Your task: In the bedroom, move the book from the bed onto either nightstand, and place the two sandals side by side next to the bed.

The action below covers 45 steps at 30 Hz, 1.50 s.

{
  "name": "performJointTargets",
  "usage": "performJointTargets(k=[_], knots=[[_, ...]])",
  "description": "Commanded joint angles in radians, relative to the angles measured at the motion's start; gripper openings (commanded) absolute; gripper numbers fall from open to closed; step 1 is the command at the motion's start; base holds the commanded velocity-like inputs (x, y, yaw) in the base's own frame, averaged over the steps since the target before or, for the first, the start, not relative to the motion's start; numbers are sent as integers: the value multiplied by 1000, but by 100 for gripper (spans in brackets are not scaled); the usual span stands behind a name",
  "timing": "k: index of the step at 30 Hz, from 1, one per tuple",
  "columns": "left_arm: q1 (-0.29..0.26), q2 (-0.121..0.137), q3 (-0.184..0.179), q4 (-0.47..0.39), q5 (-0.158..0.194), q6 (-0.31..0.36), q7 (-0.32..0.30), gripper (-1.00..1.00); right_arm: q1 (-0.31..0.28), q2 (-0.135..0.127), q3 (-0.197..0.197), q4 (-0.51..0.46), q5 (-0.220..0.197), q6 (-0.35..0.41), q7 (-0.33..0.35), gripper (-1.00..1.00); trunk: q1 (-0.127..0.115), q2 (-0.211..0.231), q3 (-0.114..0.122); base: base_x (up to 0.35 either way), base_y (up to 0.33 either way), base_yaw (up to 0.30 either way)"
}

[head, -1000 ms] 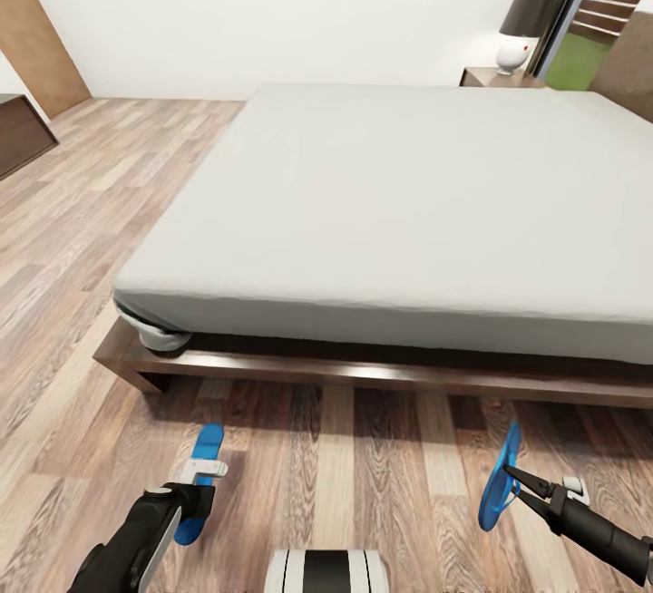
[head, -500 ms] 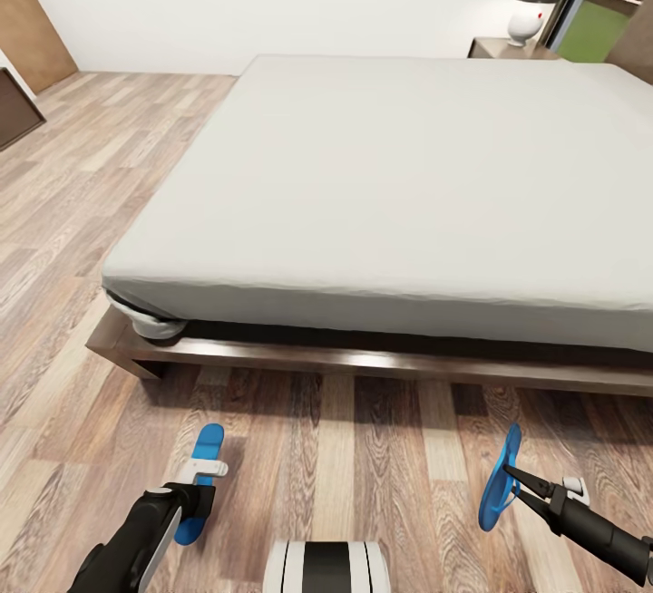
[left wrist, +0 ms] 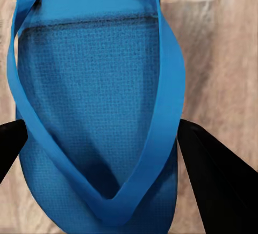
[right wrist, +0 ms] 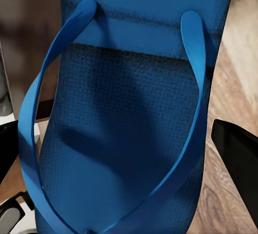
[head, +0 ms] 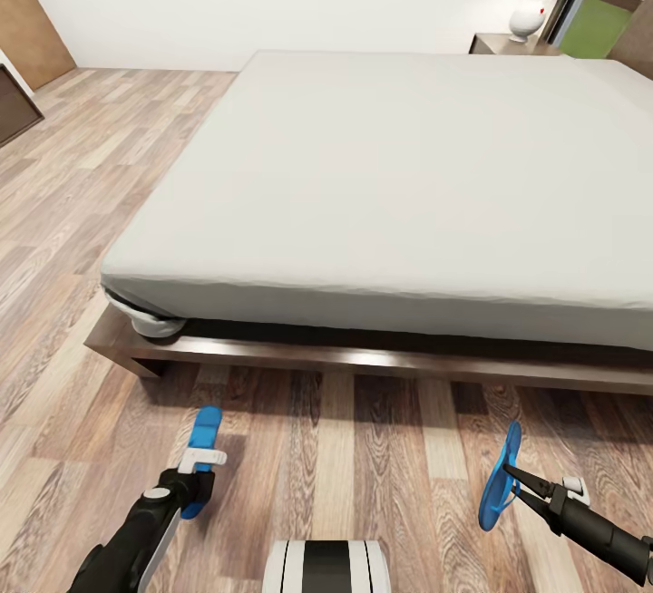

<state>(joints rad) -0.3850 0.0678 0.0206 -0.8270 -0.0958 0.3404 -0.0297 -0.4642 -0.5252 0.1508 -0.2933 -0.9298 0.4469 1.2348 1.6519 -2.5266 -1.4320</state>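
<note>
In front of the bed (head: 381, 212), the left gripper (head: 195, 475) and the right gripper (head: 517, 481) each gripped a blue sandal (head: 201, 457) (head: 499, 477) above the floor (head: 363, 466), jaws closed on it.

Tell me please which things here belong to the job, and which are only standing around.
Belong to the job:
- left sandal, at left gripper
- right sandal, in right gripper
- bed

Only standing around:
- nightstand
- lamp on the nightstand
- brown door
</note>
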Motion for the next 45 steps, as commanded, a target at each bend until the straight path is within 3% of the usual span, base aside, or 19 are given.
performJointTargets(k=[1,23,45], knots=[[0,0,2,-2,-9,4,-1,-100,-1,-1,7,0,-10,9,2,-100,0,0,-1,0,0,0],[0,-2,-2,-1,-8,5,4,-100,-1,0,8,0,-9,9,2,-100,9,-5,-78,0,0,0],[0,-1,2,-1,-9,5,3,-100,-1,0,9,-3,-8,9,2,-100,9,-5,-78,36,113,0]])
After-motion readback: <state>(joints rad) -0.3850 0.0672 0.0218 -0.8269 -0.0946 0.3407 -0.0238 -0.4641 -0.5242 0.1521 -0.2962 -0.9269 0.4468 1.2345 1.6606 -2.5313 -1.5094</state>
